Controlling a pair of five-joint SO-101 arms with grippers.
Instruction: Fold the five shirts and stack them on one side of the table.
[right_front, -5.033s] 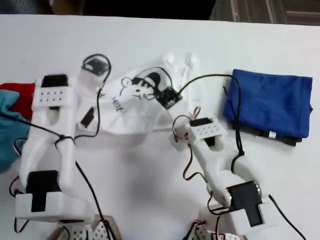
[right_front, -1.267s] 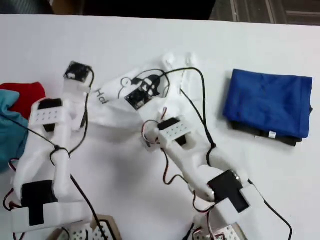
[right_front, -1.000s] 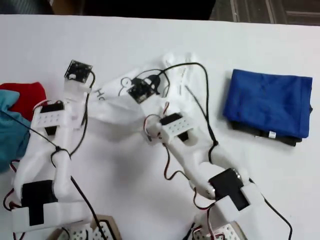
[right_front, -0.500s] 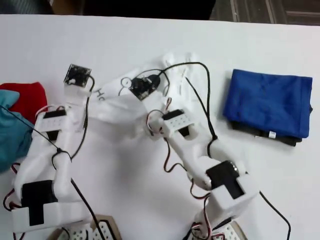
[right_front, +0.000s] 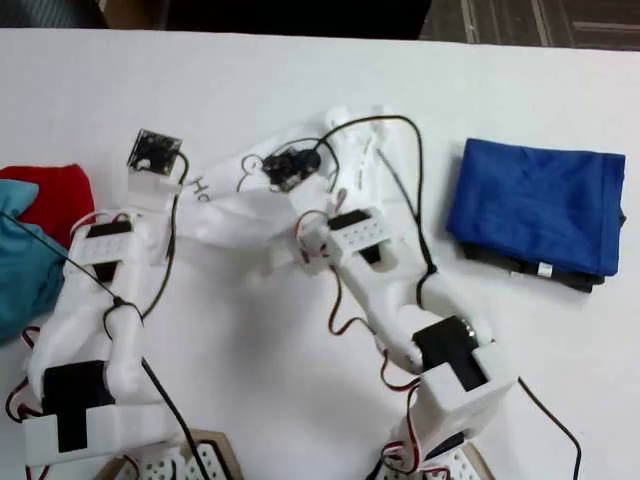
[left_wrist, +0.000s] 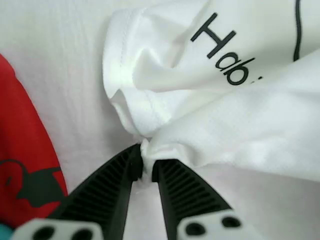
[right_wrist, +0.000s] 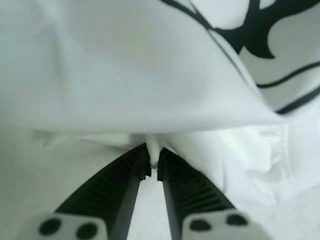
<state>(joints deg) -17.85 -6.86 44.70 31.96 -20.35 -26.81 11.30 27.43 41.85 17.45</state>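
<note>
- the white shirt (right_front: 240, 215) with black print lies crumpled in the middle of the surface (right_front: 300, 80), between the two arms.
- the left end effector (left_wrist: 145, 161) is clamped on a bunched hem of the white shirt, near the lettering.
- the right end effector (right_wrist: 153, 159) pinches a fold of the same shirt, close to the black drawing.
- a folded blue shirt (right_front: 535, 205) sits at the right side, on top of what seems to be a dark shirt (right_front: 520, 268), of which just an edge shows.
- a red shirt (right_front: 50, 195) and a teal shirt (right_front: 25, 270) lie touching at the left edge.
</note>
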